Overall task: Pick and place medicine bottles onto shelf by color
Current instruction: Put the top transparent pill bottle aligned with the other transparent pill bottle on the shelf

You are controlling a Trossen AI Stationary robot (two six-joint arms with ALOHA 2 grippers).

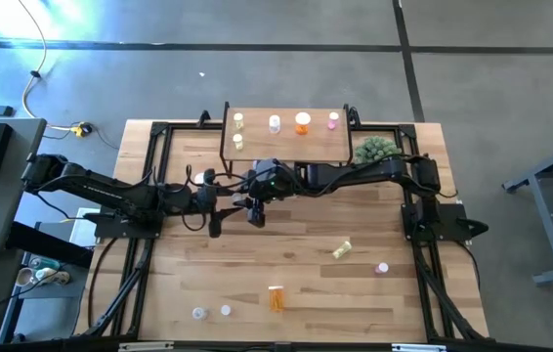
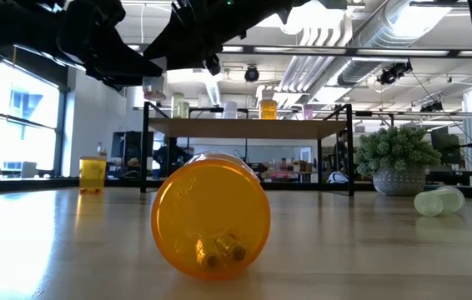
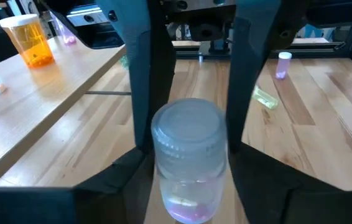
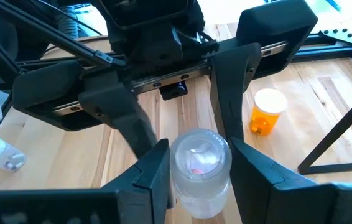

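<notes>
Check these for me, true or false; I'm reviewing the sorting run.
1. The right gripper grips a clear bottle. True.
2. The orange bottle near the table's front edge stands upright. False: it lies on its side.
3. The shelf has nothing on it. False: five bottles stand on it.
4. The plant sits on the table beside the shelf's end on the right arm's side. True.
</notes>
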